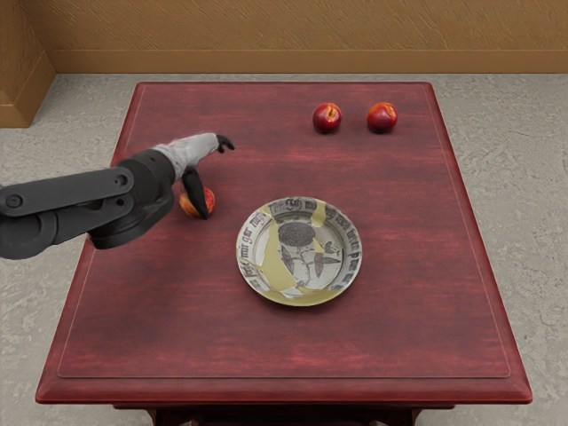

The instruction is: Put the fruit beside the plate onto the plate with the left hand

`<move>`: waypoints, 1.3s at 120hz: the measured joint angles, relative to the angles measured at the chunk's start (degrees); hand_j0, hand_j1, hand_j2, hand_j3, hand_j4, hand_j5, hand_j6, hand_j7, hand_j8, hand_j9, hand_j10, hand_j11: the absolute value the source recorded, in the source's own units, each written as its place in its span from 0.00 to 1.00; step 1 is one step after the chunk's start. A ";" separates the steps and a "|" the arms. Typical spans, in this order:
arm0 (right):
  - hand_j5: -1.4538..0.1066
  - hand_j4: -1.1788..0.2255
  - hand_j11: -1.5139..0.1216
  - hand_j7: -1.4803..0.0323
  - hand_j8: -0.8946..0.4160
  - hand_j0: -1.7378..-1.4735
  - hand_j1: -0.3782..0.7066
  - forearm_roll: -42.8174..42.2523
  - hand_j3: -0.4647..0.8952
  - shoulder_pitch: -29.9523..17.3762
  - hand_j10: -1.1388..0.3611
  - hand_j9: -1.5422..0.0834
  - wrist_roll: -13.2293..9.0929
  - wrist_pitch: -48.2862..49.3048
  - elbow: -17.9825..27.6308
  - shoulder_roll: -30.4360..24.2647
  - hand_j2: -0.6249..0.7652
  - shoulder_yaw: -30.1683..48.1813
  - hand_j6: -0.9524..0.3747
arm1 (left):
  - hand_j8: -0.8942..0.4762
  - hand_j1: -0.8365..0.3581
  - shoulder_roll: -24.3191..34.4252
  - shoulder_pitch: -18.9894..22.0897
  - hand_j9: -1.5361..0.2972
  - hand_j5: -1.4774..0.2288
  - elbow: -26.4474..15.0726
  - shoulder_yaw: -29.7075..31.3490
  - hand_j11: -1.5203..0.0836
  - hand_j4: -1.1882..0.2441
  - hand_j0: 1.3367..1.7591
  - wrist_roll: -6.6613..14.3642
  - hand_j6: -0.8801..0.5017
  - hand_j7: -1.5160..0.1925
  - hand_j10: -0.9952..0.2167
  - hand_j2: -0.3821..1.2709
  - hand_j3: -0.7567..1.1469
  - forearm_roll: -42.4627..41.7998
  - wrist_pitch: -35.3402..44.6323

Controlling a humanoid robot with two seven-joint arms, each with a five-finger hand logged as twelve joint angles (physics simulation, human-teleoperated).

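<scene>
Where the fruit (185, 206) lies: on worktop (177, 311), just left of plate (342, 235).
Left hand (197, 160): fingers spread, thumb across fruit, not clamped.

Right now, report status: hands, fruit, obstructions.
Left hand at fruit beside plate, grasp unconfirmed; right hand not in view. Fruit on table, not yet on plate. Two other fruits at far edge, off the path.

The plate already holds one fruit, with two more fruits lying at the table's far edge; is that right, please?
Not quite: in the head view the plate holds nothing; that fruit lies beside it, by the left hand. The two far fruits are right.
</scene>
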 joint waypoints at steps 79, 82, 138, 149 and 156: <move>0.92 0.83 0.91 0.96 0.67 0.30 0.05 0.01 0.34 0.00 0.75 0.93 -0.02 0.00 0.00 0.00 0.45 0.00 0.70 | 0.36 0.60 -3.93 -1.30 0.56 0.56 6.26 7.95 0.63 0.55 0.76 0.02 0.35 0.59 0.49 0.28 0.40 0.14 0.13; 0.92 0.83 0.91 0.96 0.67 0.30 0.05 0.01 0.34 0.00 0.75 0.93 -0.02 0.00 0.00 0.00 0.45 0.00 0.70 | 0.35 0.59 -3.97 -1.18 0.55 0.55 6.28 7.94 0.62 0.55 0.76 0.02 0.34 0.58 0.48 0.28 0.40 0.13 0.19; 0.92 0.83 0.91 0.96 0.67 0.30 0.05 0.01 0.34 0.00 0.75 0.93 -0.01 0.00 0.00 0.00 0.45 0.01 0.70 | 0.33 0.46 -3.80 -0.61 0.41 0.40 6.25 7.57 0.46 0.42 0.76 0.01 0.33 0.42 0.33 0.41 0.40 -0.17 4.07; 0.92 0.83 0.91 0.96 0.67 0.30 0.05 0.01 0.34 0.00 0.75 0.93 0.00 0.00 0.00 0.00 0.45 0.01 0.70 | 0.33 0.45 -3.58 -1.10 0.40 0.38 6.25 7.37 0.44 0.41 0.76 0.02 0.32 0.41 0.31 0.44 0.40 -0.49 5.19; 0.92 0.83 0.91 0.96 0.67 0.30 0.05 0.01 0.34 0.00 0.75 0.93 0.00 0.00 0.00 0.00 0.45 0.01 0.70 | 0.33 0.44 -2.95 -1.24 0.39 0.37 6.19 6.36 0.44 0.40 0.76 0.01 0.33 0.40 0.31 0.46 0.40 -1.08 5.61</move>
